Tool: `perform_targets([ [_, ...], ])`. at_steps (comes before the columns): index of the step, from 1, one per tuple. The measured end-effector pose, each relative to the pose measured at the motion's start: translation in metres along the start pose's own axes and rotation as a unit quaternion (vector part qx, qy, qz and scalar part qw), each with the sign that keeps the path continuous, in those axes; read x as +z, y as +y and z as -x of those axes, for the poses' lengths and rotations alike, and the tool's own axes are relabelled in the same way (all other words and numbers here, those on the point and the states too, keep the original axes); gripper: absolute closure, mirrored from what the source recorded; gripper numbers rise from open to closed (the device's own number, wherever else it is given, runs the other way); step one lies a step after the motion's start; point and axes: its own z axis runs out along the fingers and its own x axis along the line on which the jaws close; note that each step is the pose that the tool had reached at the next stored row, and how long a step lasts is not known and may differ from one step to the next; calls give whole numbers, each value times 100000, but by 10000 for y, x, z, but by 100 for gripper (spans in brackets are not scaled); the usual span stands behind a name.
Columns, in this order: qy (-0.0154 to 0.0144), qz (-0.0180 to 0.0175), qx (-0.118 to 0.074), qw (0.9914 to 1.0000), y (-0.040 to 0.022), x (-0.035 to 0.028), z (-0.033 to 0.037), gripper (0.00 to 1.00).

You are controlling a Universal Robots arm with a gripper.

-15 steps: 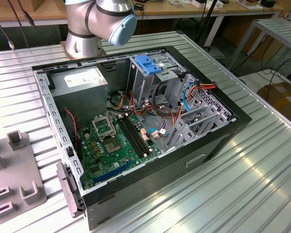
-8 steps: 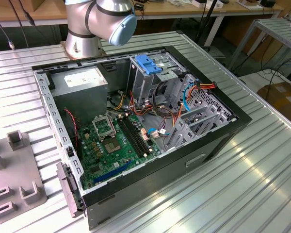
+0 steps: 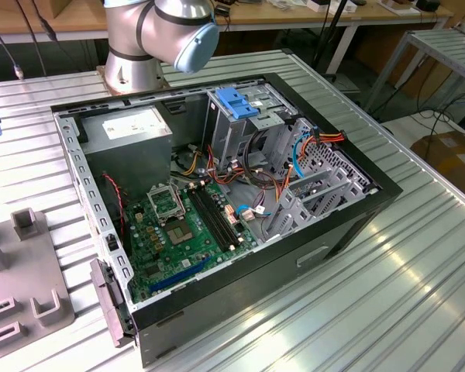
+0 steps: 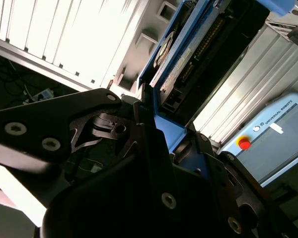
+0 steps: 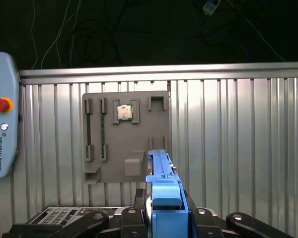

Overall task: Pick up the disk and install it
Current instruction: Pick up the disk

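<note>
1. In the first wrist view, the black gripper (image 5: pixel 165 210) is closest to the camera. Its jaws are closed tight on the disk (image 5: pixel 162 173), one on each side of the blue frame.
2. The disk sticks out of the gripper with its thin edge toward the camera. In the second wrist view, you can see its dark side inside the blue frame.
3. Farther off, past the disk, is a grey holder plate (image 5: pixel 124 144) with slots. It lies flat on the ribbed metal table (image 5: pixel 238 148). A small square computer chip (image 5: pixel 125 112) sits in one slot.
4. Beside the plate lies a light blue control pad (image 5: pixel 0 139) with a red button (image 5: pixel 1 104).
5. In the exterior view, an open computer case (image 3: pixel 349 225) lies on its side on the table.
6. Inside the case are a green circuit board (image 3: pixel 178 232), a grey power box (image 3: pixel 132 132) and a blue handle (image 3: pixel 239 102).
7. The robot arm (image 3: pixel 163 31) stands behind the case.
</note>
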Motion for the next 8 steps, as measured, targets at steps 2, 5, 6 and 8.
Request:
perform_targets([
  [2,1,-1,-1,100000,-11,0,0,63],
  [5,0,-1,-2,100000,-32,0,1,63],
  [6,2,3,-1,100000,-38,0,1,63],
  [8,0,-2,-3,100000,-52,1,1,63],
])
